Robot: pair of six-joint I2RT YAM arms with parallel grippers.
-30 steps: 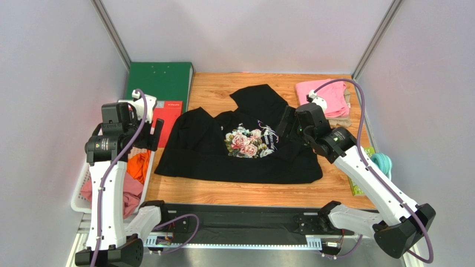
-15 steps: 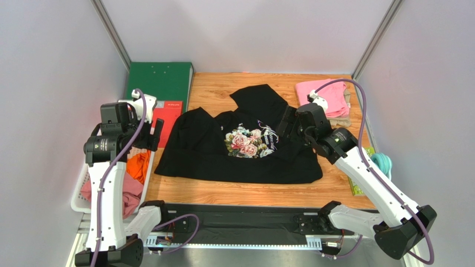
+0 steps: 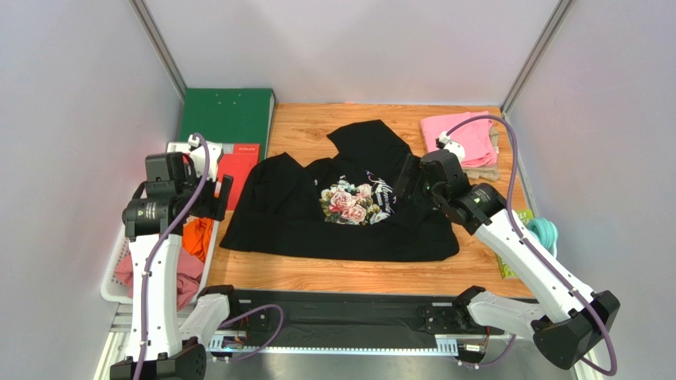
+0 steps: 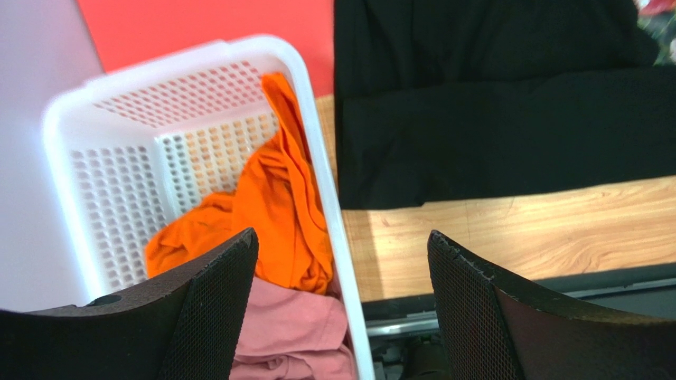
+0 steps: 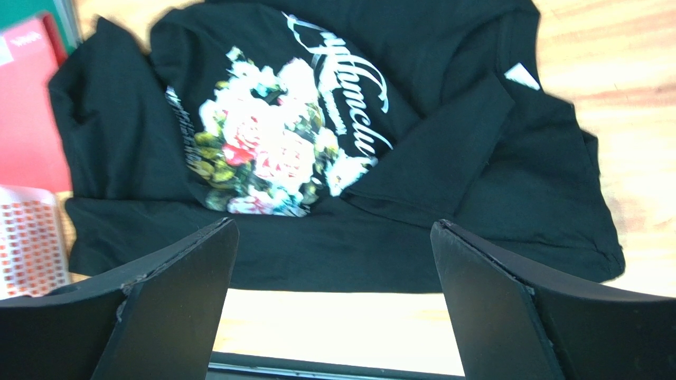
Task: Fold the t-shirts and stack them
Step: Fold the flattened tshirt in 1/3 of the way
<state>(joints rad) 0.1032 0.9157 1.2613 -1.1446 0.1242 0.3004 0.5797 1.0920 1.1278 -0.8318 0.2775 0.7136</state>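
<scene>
A large black t-shirt (image 3: 341,214) (image 5: 492,166) with a rose print and white script lies partly folded across the wooden table, one sleeve turned in. My right gripper (image 3: 406,178) (image 5: 333,226) hovers open over its right half, nothing between the fingers. My left gripper (image 3: 222,192) (image 4: 341,237) hangs open above the right rim of the white basket (image 3: 111,289) (image 4: 119,182). The basket holds an orange shirt (image 3: 198,236) (image 4: 270,214) and a dusty-rose shirt (image 3: 186,273) (image 4: 293,336). A folded pink shirt (image 3: 464,136) rests on a beige one (image 3: 493,162) at the back right.
A green binder (image 3: 230,115) and a red binder (image 3: 242,162) (image 4: 206,24) lie at the back left beside the basket. A teal coiled bundle (image 3: 543,231) sits at the table's right edge. A black rail (image 3: 341,317) runs along the near edge.
The left arm has sunk slightly over the basket. The right gripper has barely moved above the black shirt. Both stay open.
</scene>
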